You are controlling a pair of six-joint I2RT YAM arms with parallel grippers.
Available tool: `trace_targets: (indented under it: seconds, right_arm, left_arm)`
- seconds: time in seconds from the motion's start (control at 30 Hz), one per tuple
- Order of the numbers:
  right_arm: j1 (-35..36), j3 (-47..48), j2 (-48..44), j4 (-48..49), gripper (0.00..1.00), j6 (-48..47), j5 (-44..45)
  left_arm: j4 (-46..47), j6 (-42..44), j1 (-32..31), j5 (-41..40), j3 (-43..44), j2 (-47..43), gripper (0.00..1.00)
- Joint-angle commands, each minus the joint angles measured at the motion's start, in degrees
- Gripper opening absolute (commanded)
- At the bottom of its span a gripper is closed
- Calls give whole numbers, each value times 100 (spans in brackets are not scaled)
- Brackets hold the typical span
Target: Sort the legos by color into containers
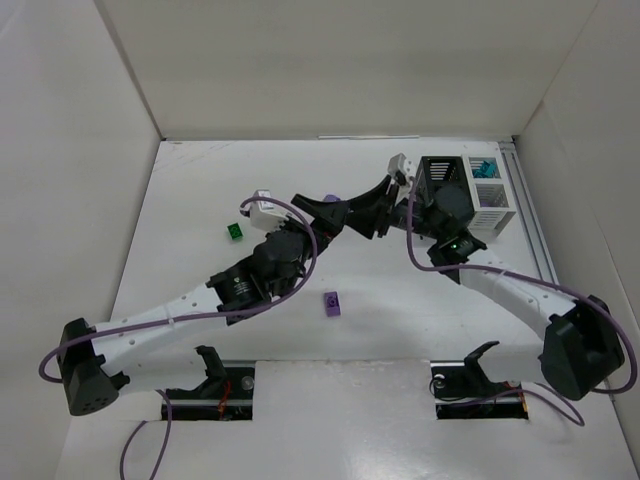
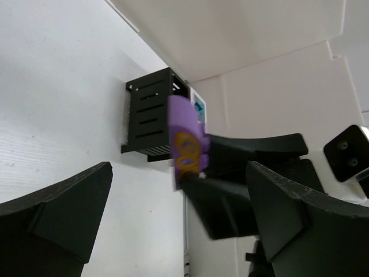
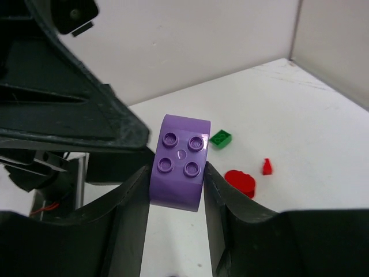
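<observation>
- Above the middle of the surface (image 1: pixel 400 330), the right gripper (image 3: pixel 177 173) was clamped on a purple lego (image 3: pixel 180 158). The brick was off the surface, studs facing the wrist camera.
- Left gripper (image 2: pixel 179 173) faced it tip to tip, jaws spread wide and holding nothing. The held brick sat just ahead of its fingertips, apart from them in the left wrist view.
- Containers (image 1: pixel 468 190) stood at the far right of the surface, just behind the right wrist. The black bin (image 1: pixel 437 170) was on the cluster's left, with the white bins (image 1: pixel 495 205) beside it.
- Teal legos (image 1: pixel 484 168) lay in a white bin at the cluster's far side.
- Second purple lego (image 1: pixel 332 304) lay loose on the surface, nearer the arm bases.
- Green lego (image 1: pixel 234 231) lay loose, left of the left wrist.
- Right wrist view showed a round red piece (image 3: pixel 240 182) and a small red piece (image 3: pixel 267 167) on the surface near the green one.
</observation>
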Motion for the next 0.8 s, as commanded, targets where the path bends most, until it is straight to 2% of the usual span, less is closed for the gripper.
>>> trace_targets:
  seconds: [0.0, 0.07, 0.13, 0.2, 0.23, 0.33, 0.47, 0.63, 0.77]
  right_arm:
    - [-618, -89, -446, 93, 0, -75, -192]
    - [-1041, -143, -614, -126, 0, -206, -262]
    - [-1770, -195, -929, -950, 0, -661, -262]
    - [-2254, -195, -1158, -1697, 0, -1145, 36]
    - [-2700, -56, -1386, -2457, 0, -1609, 194]
    - [-3396, 24, -1642, -3585, 0, -2052, 1142]
    - [-3811, 480, -1617, -4467, 0, -2412, 2487]
    - [-3812, 1262, -766, -5381, 0, -2545, 4242]
    - [-3865, 1641, -299, -5673, 0, -2633, 4546]
  left_arm:
    - [-506, 174, -24, -147, 245, -222, 100]
    - [-1171, 174, -24, -278, 385, -283, 100]
    - [-1648, 227, -24, -418, 438, -283, 100]
    - [-2343, 227, -24, -489, 439, -283, 100]
    - [-2510, 227, 150, -437, 439, -283, 100]
    - [-2784, 718, 484, 37, 307, -231, 100]
    - [-2583, 1017, 485, 503, 114, -116, 100]
    - [-2336, 1255, 538, 1003, -133, 383, 100]
    - [-2598, 1396, 538, 1145, 174, 997, 100]
